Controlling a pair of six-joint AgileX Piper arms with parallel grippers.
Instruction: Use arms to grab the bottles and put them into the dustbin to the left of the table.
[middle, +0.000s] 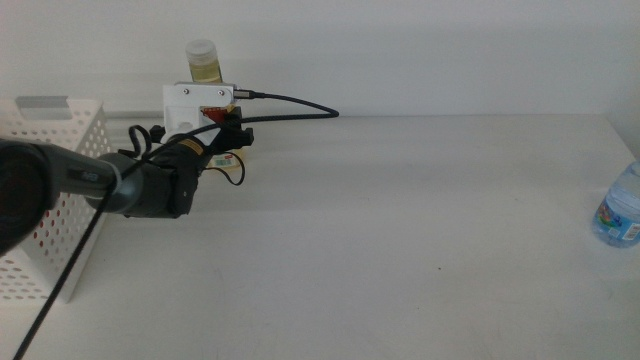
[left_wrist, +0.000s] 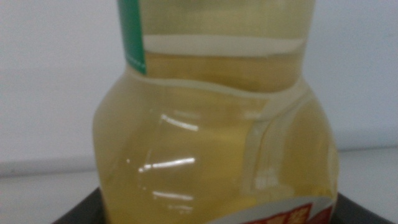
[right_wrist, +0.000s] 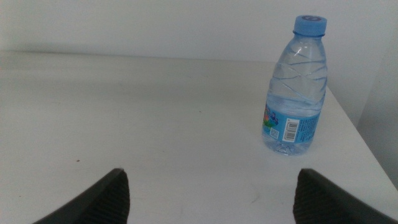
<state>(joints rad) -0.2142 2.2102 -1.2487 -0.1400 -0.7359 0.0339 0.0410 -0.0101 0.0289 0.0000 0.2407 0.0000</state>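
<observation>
Bottles are the things to move, and 2 of them show now. One is the yellow-liquid bottle (middle: 206, 66), upright at the far left of the table (middle: 400, 230), just to the right of the dustbin (middle: 62, 150). Its white cap stands above the white casing of the left gripper (middle: 225, 128). The left arm reaches in from the left side, and its dark wrist and a black cable (middle: 290, 105) cover the lower part of this bottle in the middle view. In the left wrist view the bottle fills nearly the whole picture – its body sits between the 2 dark jaws, whose tips show only as corners at each side of it. The jaws look closed on the bottle, though the contact itself is hard to see.

The other one is the small water bottle (right_wrist: 295, 93) with a blue cap, upright near the right edge of the table, well apart from the first. The right gripper (right_wrist: 208, 196) waits on the near side of it – its jaws are spread wide and hold nothing.
</observation>
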